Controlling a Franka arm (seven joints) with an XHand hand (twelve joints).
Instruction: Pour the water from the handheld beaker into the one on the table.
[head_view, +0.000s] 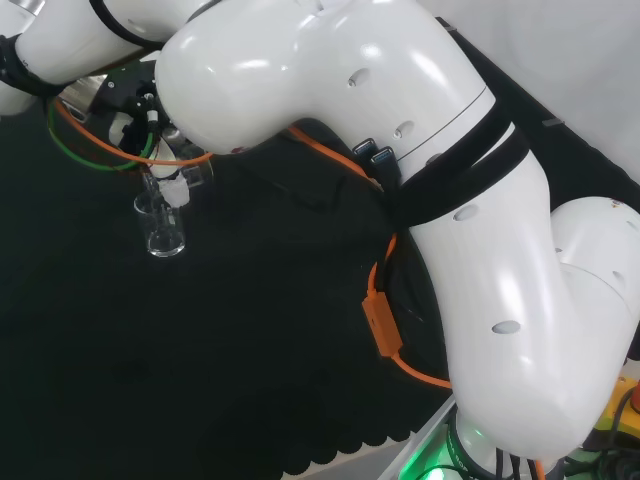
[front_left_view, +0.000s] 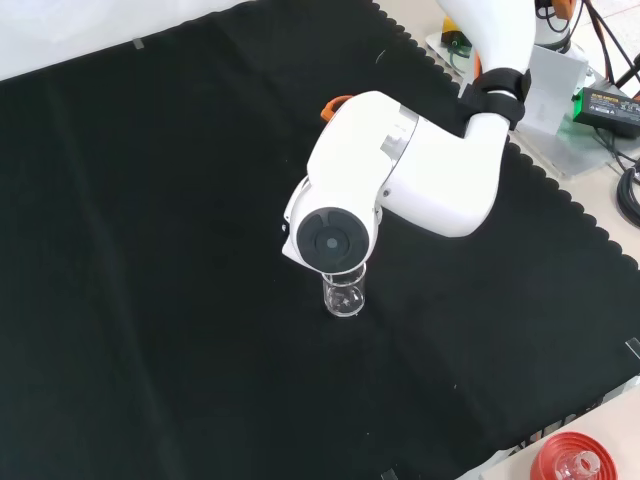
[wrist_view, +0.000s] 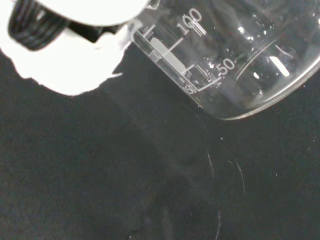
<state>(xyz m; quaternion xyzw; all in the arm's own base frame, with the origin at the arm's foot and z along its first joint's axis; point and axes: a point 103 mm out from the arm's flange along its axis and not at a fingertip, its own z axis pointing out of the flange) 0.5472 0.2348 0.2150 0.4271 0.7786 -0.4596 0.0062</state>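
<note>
I read this as the pour itself. In the wrist view the handheld beaker (wrist_view: 235, 60) is tilted over, graduations showing, with only bare black cloth right below it. The head view shows the receiving beaker (head_view: 163, 228) upright under the robot hand (head_view: 172, 188), whose white fingers hold the tilted one. Next I'd want the lip kept over the lower rim while tipping further. The black cloth (front_left_view: 150, 250) lies bare around the target (front_left_view: 345, 294), desk edges well apart.
</note>
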